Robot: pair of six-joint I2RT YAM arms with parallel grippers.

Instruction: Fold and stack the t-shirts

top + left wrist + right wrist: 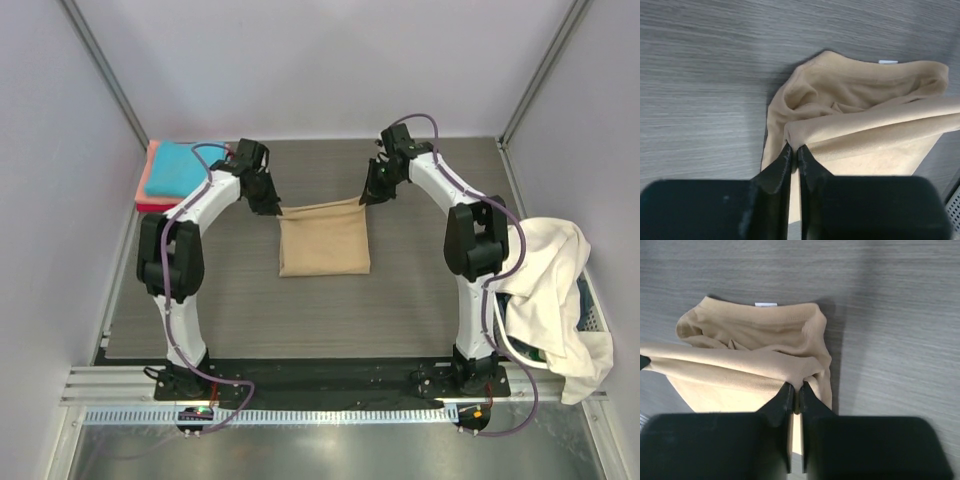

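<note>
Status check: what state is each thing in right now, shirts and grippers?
tan t-shirt: partly folded on the table, far edge lifted by both corners.
left gripper: shut on its far left corner.
right gripper: shut on its far right corner.
turquoise t-shirt: folded, topping the stack far left.
cream-white t-shirt: unfolded, draped over the basket.

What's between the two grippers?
The far edge of the tan t-shirt spans it, each corner pinched by the left gripper and right gripper; top view shows it.
</note>
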